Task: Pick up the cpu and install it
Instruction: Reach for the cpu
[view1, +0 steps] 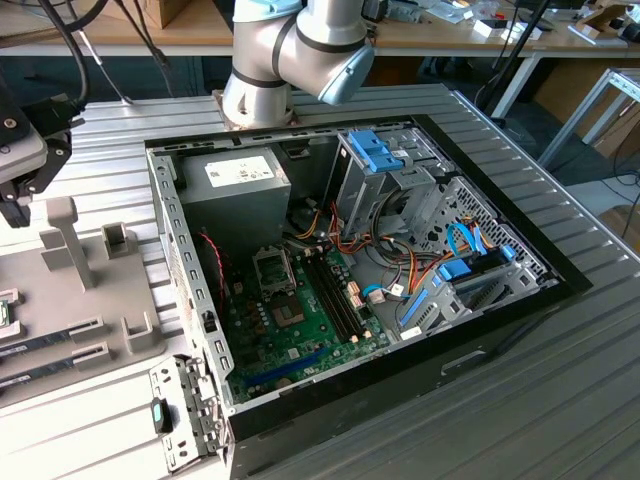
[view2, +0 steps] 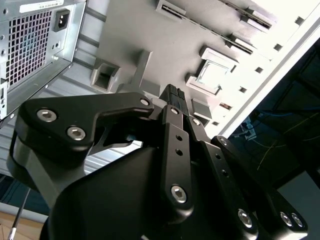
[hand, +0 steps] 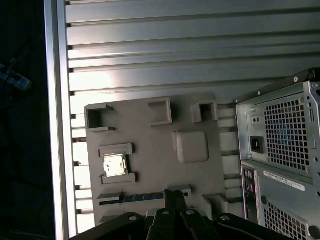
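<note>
Black gripper (hand: 175, 195), fingers pressing together on nothing, is hovering above the grey tray (hand: 150, 140) where the cpu (hand: 114, 165) is sitting in its pocket, so the approach seems underway, calling for spread jaws centred squarely over it.

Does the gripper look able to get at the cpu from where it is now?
Probably yes: the cpu lies uncovered in its tray pocket, and the gripper hangs above the tray, off to one side, jaws shut.
</note>
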